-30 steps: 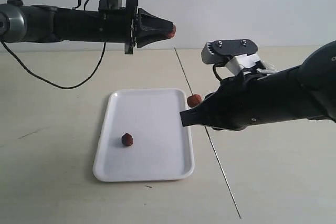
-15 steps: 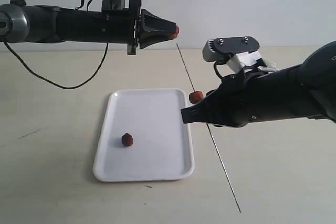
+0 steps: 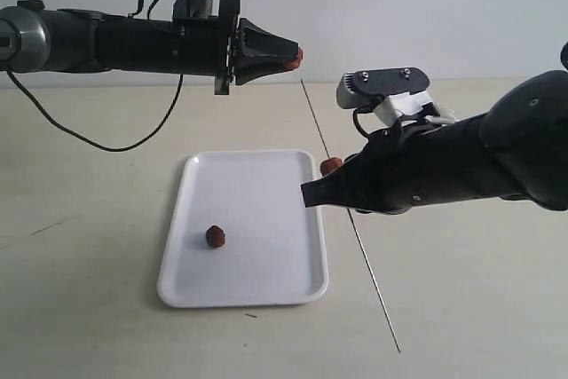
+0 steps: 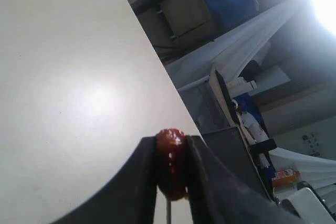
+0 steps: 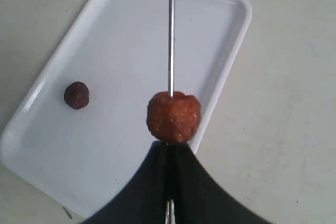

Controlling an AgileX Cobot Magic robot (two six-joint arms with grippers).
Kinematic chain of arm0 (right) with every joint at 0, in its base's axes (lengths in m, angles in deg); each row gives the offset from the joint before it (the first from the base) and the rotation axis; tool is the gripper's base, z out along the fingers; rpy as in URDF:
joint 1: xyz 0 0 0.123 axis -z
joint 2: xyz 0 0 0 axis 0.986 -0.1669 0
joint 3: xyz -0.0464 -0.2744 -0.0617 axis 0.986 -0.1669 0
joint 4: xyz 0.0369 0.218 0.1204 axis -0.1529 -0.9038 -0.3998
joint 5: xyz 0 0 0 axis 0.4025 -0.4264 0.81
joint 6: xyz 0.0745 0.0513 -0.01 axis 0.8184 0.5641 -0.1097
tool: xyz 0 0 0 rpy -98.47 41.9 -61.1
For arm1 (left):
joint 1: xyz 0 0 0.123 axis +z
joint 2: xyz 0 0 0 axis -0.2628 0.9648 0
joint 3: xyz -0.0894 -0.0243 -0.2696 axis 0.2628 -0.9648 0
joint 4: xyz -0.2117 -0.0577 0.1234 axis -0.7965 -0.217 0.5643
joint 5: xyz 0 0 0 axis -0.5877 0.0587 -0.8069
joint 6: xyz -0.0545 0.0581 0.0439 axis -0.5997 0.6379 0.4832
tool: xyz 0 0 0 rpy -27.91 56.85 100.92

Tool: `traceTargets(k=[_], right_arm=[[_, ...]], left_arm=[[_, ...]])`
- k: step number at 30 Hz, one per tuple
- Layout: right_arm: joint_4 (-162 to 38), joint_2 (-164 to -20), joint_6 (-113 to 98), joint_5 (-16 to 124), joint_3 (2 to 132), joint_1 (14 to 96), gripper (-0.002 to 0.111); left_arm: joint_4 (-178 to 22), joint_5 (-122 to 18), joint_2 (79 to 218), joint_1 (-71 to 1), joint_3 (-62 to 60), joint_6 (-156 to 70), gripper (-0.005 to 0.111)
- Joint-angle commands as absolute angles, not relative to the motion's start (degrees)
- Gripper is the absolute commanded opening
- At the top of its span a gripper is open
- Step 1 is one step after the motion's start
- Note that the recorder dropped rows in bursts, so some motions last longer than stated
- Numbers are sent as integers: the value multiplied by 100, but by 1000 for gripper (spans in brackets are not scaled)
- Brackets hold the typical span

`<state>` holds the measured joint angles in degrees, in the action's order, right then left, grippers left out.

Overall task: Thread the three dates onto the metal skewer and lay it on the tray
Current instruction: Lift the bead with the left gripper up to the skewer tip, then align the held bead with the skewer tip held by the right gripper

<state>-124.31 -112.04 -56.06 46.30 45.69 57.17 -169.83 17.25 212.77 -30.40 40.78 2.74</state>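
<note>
My left gripper (image 3: 292, 52) is raised above the table, shut on a reddish date (image 3: 298, 54); in the left wrist view that date (image 4: 171, 156) is pinched between the dark fingers (image 4: 139, 182). The thin metal skewer (image 3: 312, 118) slants up from my right gripper (image 3: 311, 194), which is shut on it, and its upper tip ends just below the held date. A second date (image 5: 174, 116) sits threaded on the skewer (image 5: 170, 35), right against the right fingertips. A third, darker date (image 3: 215, 236) lies on the white tray (image 3: 253, 290).
The skewer's lower end sticks out past the right arm toward the table's front (image 3: 382, 308). A black cable (image 3: 106, 141) hangs from the left arm onto the table at the left. The tray lies under and left of the right gripper.
The left gripper moved slightly right with its date. The right arm shifted a little left and the skewer's tip sank slightly.
</note>
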Motion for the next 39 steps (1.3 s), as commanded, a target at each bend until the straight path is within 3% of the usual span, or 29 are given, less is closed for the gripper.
traceTargets(k=[1,39], right_arm=[[-12466,-11326,-5630,4641,4786,5705,0],[-12466,-11423,-5628,4708,4848,5705,0]], left_arm=[[-17013,1769,21243,-3062,4076,234,19],[-16557,1769,21243,-3318,4076,334,19]])
